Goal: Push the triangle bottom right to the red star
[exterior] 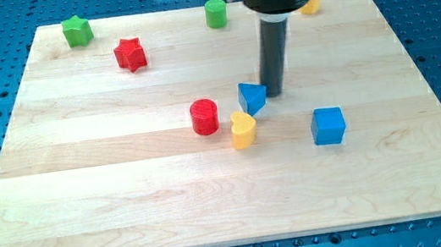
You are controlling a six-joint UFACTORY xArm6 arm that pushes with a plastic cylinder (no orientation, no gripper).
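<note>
Contact looks made: my tip (273, 92) sits against the blue triangle (251, 97) on its right, red star (130, 54) far upper-left. You have no jaws here.

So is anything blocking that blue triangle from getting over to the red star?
Nothing visible does. My tip sits right against the blue triangle on its right side, and the board between it and the red star is bare; the red cylinder stands just below that path.
</note>
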